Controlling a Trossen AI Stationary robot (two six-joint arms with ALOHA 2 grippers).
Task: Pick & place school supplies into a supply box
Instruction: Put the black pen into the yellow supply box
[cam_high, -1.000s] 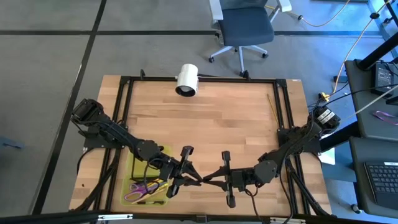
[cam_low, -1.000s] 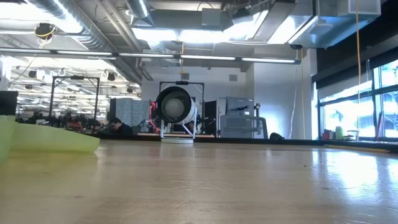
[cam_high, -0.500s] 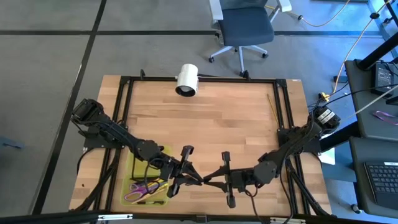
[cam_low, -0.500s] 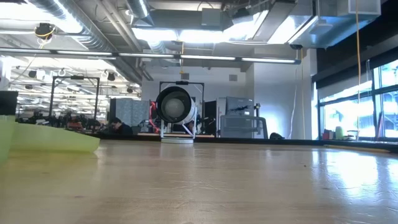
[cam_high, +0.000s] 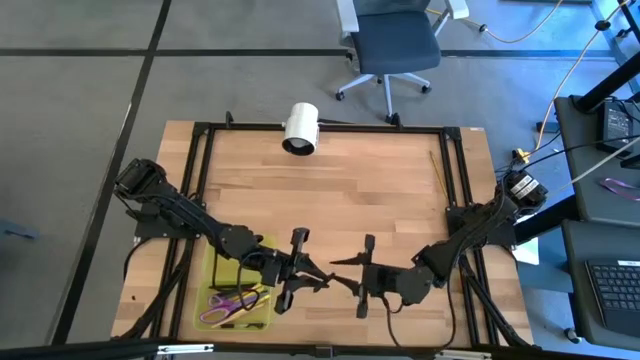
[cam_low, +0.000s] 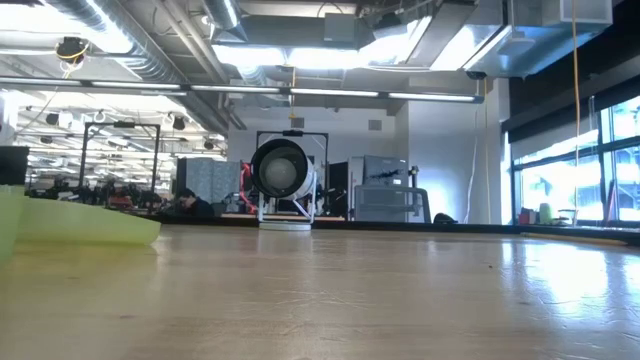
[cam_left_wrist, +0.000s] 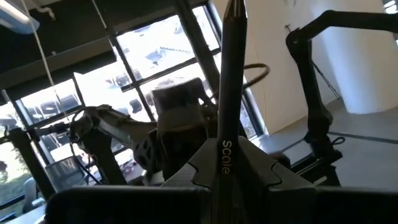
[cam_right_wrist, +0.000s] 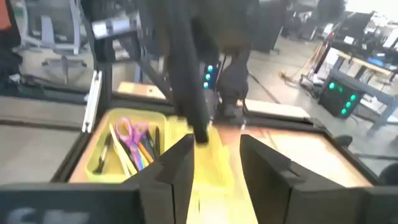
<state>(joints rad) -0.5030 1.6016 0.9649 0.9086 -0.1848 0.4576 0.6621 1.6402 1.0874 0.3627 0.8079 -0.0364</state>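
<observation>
The supply box lies open at the near left, scissors inside, ready to receive the black pen clamped by the left gripper beside it, while the right gripper, jaws apart, lets go.

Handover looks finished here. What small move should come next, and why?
Probably swing the left hand back over the supply box. It is shut on the black pen, the right hand stands open, and the box, with the scissors already inside, lies open just beside the left arm.
</observation>
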